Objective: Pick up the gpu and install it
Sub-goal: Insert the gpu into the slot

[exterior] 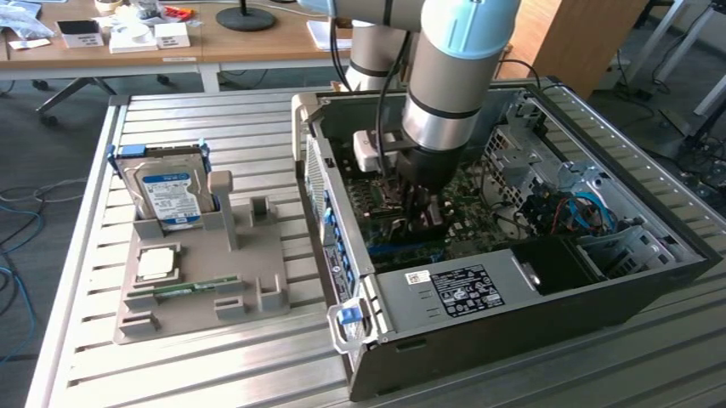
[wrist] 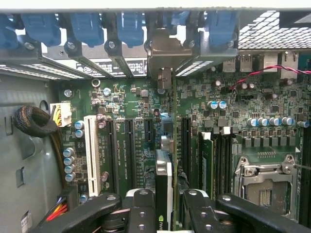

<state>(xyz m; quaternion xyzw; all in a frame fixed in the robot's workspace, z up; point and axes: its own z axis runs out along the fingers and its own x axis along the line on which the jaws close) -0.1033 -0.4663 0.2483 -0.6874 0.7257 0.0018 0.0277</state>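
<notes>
Office desks sit behind a slatted metal desk (exterior: 227, 357) carrying an open computer case (exterior: 635, 280), with a grey parts holder (exterior: 199, 280) at nine o'clock from it. Inside the case, the end effector (wrist: 170, 213) pinches the gpu (wrist: 164, 184) edge-on over the green motherboard (wrist: 243, 126), its metal bracket (wrist: 165, 53) at the rear openings. Likely risks: a card tilted or offset from the slot (wrist: 186, 141) could jam, or slip between the fingers (wrist: 141, 208) under downward pressure
</notes>
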